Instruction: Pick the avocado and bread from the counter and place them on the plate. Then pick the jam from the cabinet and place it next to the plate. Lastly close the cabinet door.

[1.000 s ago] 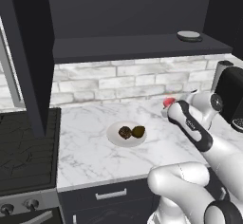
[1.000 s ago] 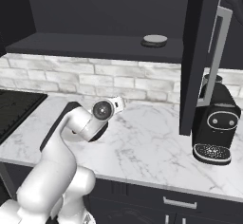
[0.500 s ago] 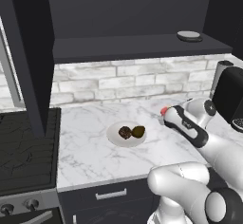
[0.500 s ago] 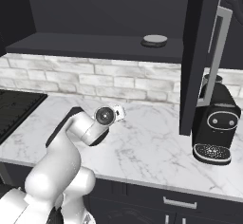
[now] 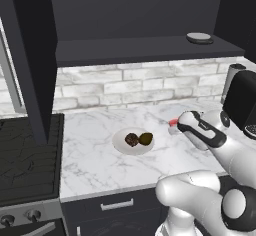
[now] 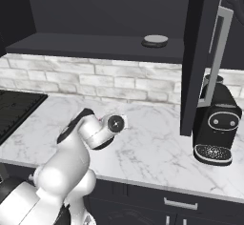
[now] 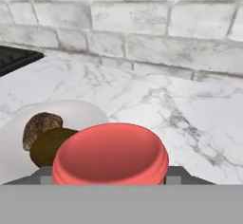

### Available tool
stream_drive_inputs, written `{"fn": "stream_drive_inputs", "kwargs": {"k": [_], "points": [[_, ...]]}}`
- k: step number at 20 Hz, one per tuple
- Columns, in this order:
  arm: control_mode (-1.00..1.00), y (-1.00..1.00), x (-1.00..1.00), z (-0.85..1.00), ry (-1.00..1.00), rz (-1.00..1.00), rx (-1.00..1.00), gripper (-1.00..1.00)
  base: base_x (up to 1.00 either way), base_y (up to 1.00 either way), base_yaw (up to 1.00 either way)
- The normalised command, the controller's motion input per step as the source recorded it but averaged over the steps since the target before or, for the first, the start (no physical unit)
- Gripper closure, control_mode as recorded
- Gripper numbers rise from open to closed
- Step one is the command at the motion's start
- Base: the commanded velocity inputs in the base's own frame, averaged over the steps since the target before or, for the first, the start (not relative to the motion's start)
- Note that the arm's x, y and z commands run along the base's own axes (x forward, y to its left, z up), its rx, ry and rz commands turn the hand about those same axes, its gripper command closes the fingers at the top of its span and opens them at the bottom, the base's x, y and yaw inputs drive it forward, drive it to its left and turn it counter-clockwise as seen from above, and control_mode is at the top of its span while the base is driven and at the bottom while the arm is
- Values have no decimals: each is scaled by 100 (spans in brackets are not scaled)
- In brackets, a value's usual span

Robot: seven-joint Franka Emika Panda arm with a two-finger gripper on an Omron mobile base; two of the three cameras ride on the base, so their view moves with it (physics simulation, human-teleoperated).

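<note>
Jam [image 7: 110, 154] close before the hand camera, red top toward the lens, clamped between the two dark fingers [image 7: 43, 175] of the gripper [image 5: 174, 125]. In the left base view, a small red spot of the same jar [image 5: 173, 123] at the gripper tip, low above the counter [image 5: 95, 155], just to the right of the plate [image 5: 120, 145]; touching the marble or not, cannot tell.

On the plate, bread [image 5: 131, 139] on the left and avocado [image 5: 146, 138] on the right, touching each other. In the hand view, bread [image 7: 40, 125] behind and avocado [image 7: 50, 145] in front, partly hidden by the jar, on the white plate [image 7: 14, 142].

Further out: brick wall [image 5: 135, 82] behind the counter, cabinet [image 6: 202, 52] with door standing open, silver handle [image 6: 218, 45] on it, grey disc [image 6: 155, 40] on the dark shelf. Black coffee machine [image 6: 217, 126] on the right end of the counter, stove [image 5: 25, 155] on the left.
</note>
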Motion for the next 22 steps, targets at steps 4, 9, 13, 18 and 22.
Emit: {"fn": "stream_drive_inputs", "kwargs": {"k": [4,9,13,18,22], "points": [[-100,0,0,-23,1,0,11,100,0,0,0],[-100,1,1,-10,1,0,2,100,0,0,0],[-100,8,15,-20,0,0,1,100,0,0,0],[-100,7,33,-24,0,0,1,100,0,0,0],[-100,7,36,-24,0,0,1,100,0,0,0]]}}
